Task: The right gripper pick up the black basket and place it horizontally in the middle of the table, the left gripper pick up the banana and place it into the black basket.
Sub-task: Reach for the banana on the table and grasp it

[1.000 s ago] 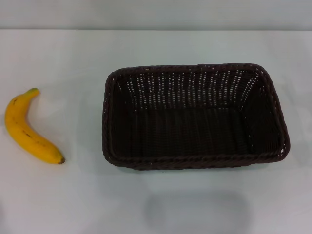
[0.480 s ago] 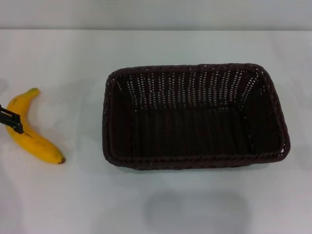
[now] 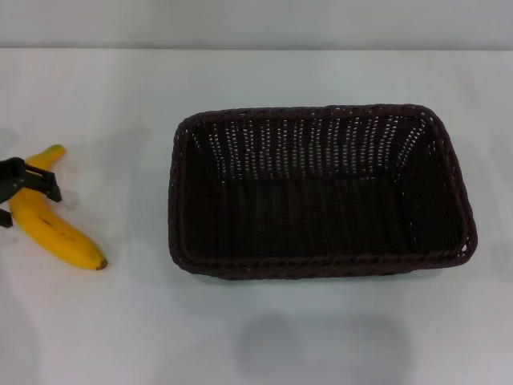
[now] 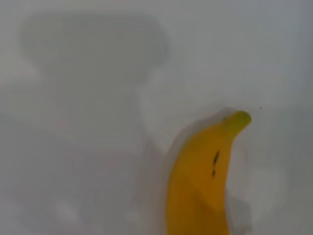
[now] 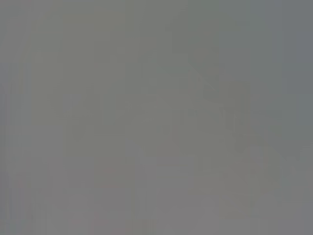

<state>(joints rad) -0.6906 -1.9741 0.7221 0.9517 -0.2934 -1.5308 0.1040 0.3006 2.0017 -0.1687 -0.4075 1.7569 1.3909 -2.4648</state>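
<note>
Fingers: left gripper (image 3: 24,188) is seen only in part at the left edge of the head view, over the banana's stem half; its fingers are spread.
Banana (image 3: 50,222): lies flat on the table (image 3: 120,321), well left of the basket; stem end away from the robot, dark end nearer and toward the basket. In the left wrist view the banana (image 4: 205,181) is shown with its green tip up the picture.
Key relation: the banana is judged to lie just under the left gripper, its long axis running obliquely; a grasp across that axis would be called for.
Nearer arm: left.
Right gripper: not seen in any view.
Basket (image 3: 321,258): set lengthwise across mid-table, upright, nothing in it.
Step judged: basket placed; banana pick-up not yet done.
</note>
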